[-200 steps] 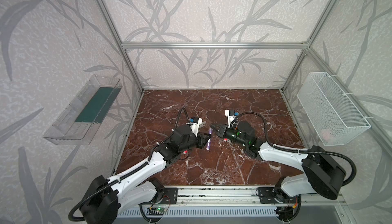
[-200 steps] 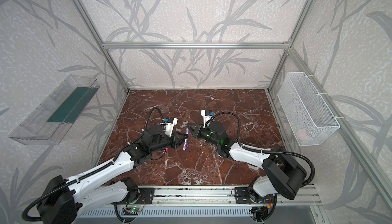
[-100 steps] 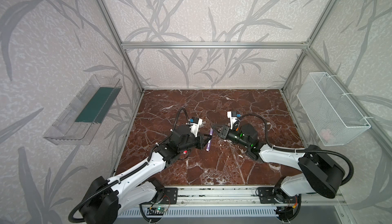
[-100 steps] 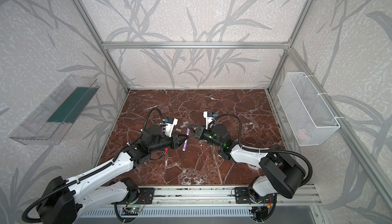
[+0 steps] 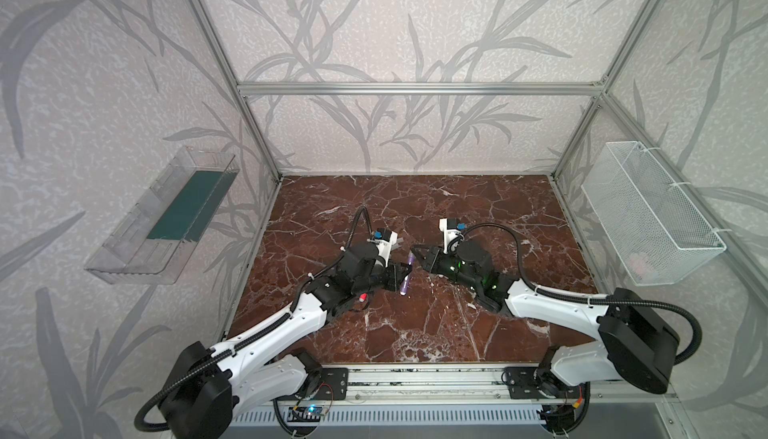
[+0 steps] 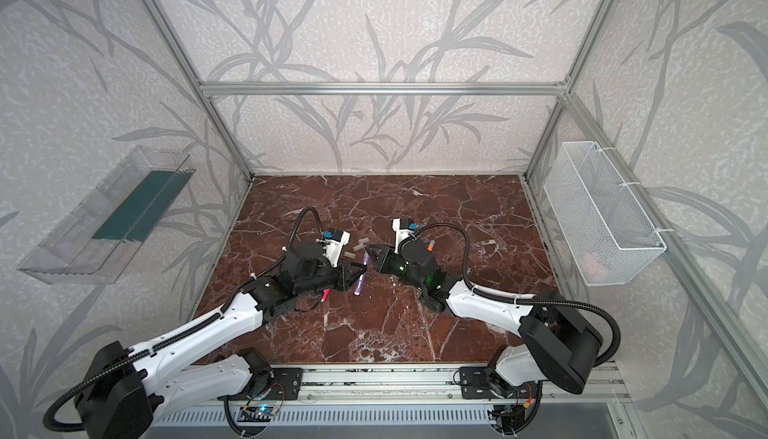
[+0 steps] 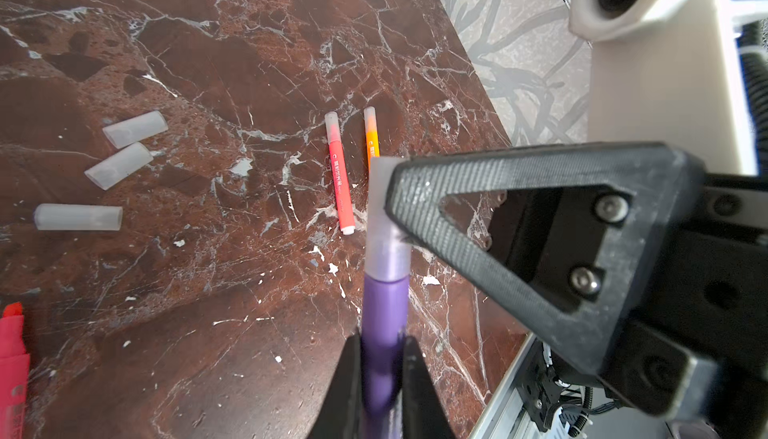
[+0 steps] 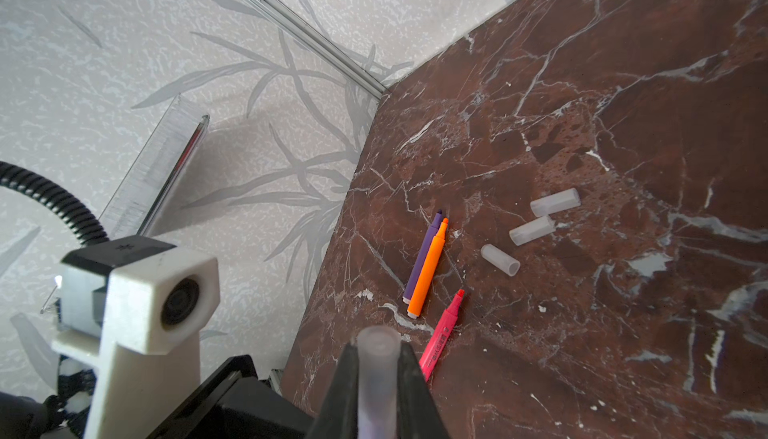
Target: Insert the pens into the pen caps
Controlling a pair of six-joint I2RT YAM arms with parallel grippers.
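In both top views the left pincer (image 5: 404,270) is seen closed on a slim purple plastic marker pen (image 5: 406,280). The right pincer (image 5: 417,252), met tip to tip with it above the red-brown marble worktop (image 5: 415,333), is closed on a small translucent greyish-white plastic tube cap (image 5: 410,256). In the left wrist view the cap (image 7: 384,225) is shown slipped over the pen's tip just beyond the left pincer's fingers (image 7: 345,383), though whether it is fully seated cannot be told. If the two axes are tilted against each other, the cap could be jammed or the tip bent. Under the push, the smooth barrel could be slid back through the left pincer's grip. In the right wrist view the cap (image 8: 376,345) is squeezed between the right pincer's fingers. Were it let go early, it could be dropped among the three loose caps (image 8: 532,229) and the loose pens (image 8: 428,275) lying beyond the fingertips.
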